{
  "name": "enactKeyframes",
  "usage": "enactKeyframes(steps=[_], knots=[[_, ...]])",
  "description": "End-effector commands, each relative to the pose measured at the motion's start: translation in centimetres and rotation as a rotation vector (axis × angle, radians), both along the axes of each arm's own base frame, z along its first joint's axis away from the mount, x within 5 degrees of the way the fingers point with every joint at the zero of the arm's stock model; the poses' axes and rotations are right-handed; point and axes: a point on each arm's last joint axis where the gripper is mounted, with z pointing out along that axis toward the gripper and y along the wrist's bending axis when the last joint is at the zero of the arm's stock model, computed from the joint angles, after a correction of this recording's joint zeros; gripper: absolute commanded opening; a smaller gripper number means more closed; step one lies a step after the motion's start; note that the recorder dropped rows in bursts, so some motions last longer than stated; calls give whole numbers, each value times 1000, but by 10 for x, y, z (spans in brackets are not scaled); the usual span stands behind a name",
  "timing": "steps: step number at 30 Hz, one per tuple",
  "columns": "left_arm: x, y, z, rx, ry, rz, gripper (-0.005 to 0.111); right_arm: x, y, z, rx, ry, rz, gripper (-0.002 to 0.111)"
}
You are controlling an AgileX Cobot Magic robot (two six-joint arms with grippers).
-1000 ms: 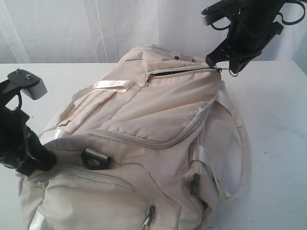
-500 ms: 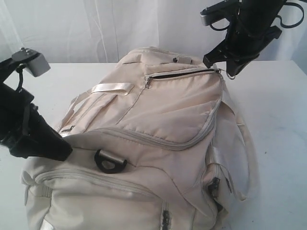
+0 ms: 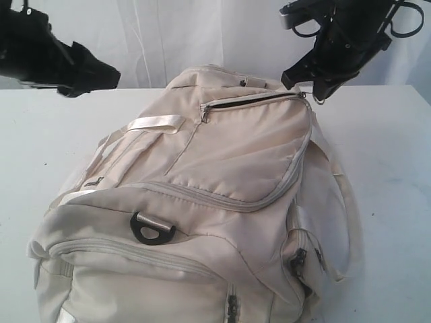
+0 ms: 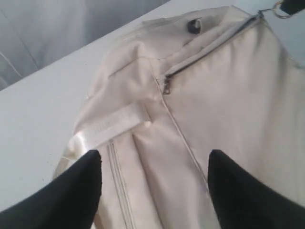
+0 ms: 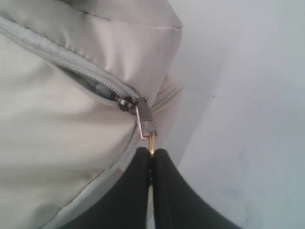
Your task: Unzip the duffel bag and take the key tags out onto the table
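Observation:
The cream duffel bag (image 3: 222, 161) lies on the white table (image 3: 387, 155). Its top pocket zip (image 3: 250, 100) shows as a dark open slit. My right gripper (image 3: 304, 86) is at the right end of that zip, shut on the metal ring of the zipper pull (image 5: 145, 119); in the right wrist view its fingertips (image 5: 151, 151) pinch the ring. My left gripper (image 3: 108, 77) hangs high at the far left, clear of the bag, open and empty; its wrist view (image 4: 155, 155) looks down on the bag (image 4: 214, 95). The key tags are out of view.
A black D-ring (image 3: 153, 229) sits on the bag's near end above a closed zip. A pale webbing handle (image 3: 156, 122) lies on the left top, and a strap (image 3: 347, 222) loops down the right side. White curtain hangs behind the table.
My left gripper has opened, let go of the bag's near left side and risen to the upper left. The bag has settled flatter. The right gripper stays shut on the zipper pull.

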Motion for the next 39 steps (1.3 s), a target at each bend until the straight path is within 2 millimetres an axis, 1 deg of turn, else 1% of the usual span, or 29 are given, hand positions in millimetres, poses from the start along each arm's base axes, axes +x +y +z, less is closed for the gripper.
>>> enactKeyframes(steps=[1, 3, 5, 6, 8, 9, 12, 15, 19, 24, 28, 29, 30, 32, 34, 37, 39], knots=[[42, -24, -17, 36, -6, -33, 66, 2, -1, 6, 55, -37, -12, 0], [59, -42, -25, 73, -40, -78, 66, 2, 1, 7, 77, -42, -12, 0], [74, -62, -29, 118, -112, -126, 66, 3, 2, 7, 82, -47, -12, 0], [83, -75, -35, 159, -163, -159, 66, 3, 2, 7, 82, -49, -12, 0], [93, -93, -40, 210, -241, -198, 66, 3, 2, 7, 82, -49, -12, 0], [99, -106, -45, 243, -285, -228, 66, 3, 2, 7, 82, -49, -12, 0], [108, -132, -59, 313, -363, -298, 66, 3, 2, 7, 81, -50, -8, 0], [113, -152, -73, 339, -394, -323, 66, 3, 2, 7, 80, -51, -6, 0], [121, -168, -83, 342, -427, -309, 66, 3, 2, 7, 77, -55, -5, 0], [133, -176, -96, 351, -439, -291, 66, 3, 1, 7, 75, -55, -4, 0], [132, -183, -103, 364, -442, -310, 66, 4, 2, 7, 72, -59, 6, 0], [131, -183, -103, 372, -450, -313, 63, 4, 2, 7, 71, -59, 8, 0], [131, -183, -103, 374, -452, -314, 59, 4, 2, 7, 71, -59, 8, 0], [133, -182, -101, 373, -471, -293, 45, 4, 2, 7, 71, -59, 8, 0], [136, -181, -98, 371, -503, -255, 25, 4, 2, 7, 71, -59, 8, 0], [140, -178, -92, 368, -560, -188, 1, 4, 1, 7, 66, -61, 10, 0], [144, -176, -87, 365, -606, -134, 0, 4, 0, 7, 50, -68, 11, 0]])
